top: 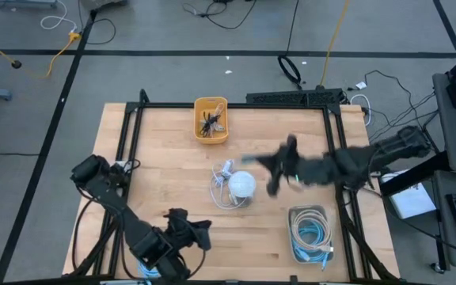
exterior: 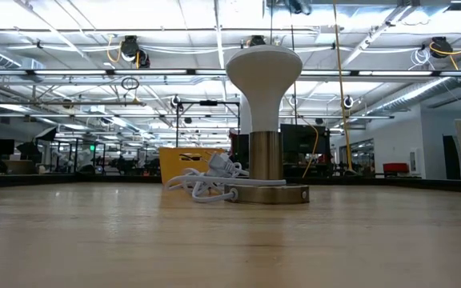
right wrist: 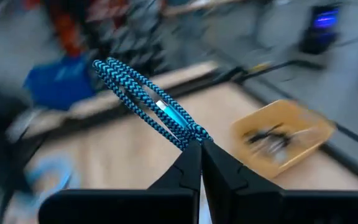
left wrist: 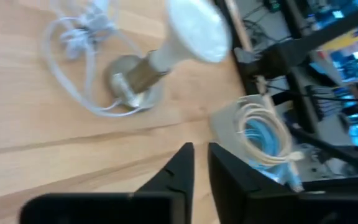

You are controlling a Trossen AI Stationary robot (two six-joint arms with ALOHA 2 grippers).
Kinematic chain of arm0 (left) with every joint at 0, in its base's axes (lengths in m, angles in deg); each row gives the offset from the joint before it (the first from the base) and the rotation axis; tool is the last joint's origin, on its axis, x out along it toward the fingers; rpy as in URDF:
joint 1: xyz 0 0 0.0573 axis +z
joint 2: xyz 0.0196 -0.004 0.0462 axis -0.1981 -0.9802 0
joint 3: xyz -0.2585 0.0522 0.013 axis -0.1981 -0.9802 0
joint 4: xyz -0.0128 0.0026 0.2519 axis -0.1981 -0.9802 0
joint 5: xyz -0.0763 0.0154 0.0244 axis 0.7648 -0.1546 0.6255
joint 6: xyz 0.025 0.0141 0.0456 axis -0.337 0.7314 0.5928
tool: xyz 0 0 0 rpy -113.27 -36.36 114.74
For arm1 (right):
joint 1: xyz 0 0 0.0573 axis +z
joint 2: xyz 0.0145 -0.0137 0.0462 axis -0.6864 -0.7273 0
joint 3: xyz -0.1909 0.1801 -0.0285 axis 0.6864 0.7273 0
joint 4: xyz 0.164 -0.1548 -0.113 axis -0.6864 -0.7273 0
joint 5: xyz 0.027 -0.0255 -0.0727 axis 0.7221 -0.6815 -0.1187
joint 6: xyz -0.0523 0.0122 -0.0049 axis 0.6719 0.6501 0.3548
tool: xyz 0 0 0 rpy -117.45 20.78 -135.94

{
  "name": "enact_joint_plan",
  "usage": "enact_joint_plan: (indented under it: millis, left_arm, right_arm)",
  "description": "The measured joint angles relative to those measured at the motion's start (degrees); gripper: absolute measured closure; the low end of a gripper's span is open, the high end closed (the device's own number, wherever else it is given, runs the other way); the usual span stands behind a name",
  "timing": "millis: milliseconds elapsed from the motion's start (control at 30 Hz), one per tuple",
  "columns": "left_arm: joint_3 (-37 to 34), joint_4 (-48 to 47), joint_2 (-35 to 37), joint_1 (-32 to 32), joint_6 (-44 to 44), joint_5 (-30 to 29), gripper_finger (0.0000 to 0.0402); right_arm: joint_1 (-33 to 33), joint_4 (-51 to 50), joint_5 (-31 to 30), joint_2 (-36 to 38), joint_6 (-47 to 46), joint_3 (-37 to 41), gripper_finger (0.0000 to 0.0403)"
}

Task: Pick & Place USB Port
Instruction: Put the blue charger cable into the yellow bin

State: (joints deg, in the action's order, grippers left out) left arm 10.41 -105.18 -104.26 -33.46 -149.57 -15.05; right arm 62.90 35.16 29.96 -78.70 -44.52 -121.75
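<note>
R gripper (right wrist: 200, 144) clamped on blue braided cable (right wrist: 146, 101), mid-air nr lamp (top: 241, 185) | L gripper (left wrist: 201, 155) nearly together, idle | cable to be carried high, clear of lamp, lowered slow.

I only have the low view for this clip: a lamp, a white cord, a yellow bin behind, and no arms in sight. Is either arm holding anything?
Observer: Yes. The right wrist view shows the right claw shut on a blue-and-black braided cable.
Operator: Where is that arm?
Observer: In the high view it reaches in over the table from the right, ending just right of the lamp.
Operator: And the left arm?
Observer: The left claw holds nothing. The high view shows that arm at the table's bottom-left edge, short of the lamp.
</note>
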Motion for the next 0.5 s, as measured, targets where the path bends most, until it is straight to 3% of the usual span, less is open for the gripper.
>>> enact_joint_plan:
  millis: [133, 267, 500]
  left_arm:
    - [0.00, -7.67, 0.00, -2.27, -6.45, 1.62, 0.0394]
    - [-0.02, -14.27, 0.91, -4.75, -12.12, 2.13, 0.0389]
    - [-0.02, -20.41, 5.22, -6.31, -11.64, 4.03, 0.0397]
  right_arm:
    - [-11.79, 8.97, 5.30, -0.56, 2.36, 0.00, 0.0402]
    - [-23.02, 16.31, 16.22, -5.21, 2.31, -0.07, 0.0403]
    - [-36.03, 22.96, 28.76, -16.41, -8.43, 0.04, 0.0403]
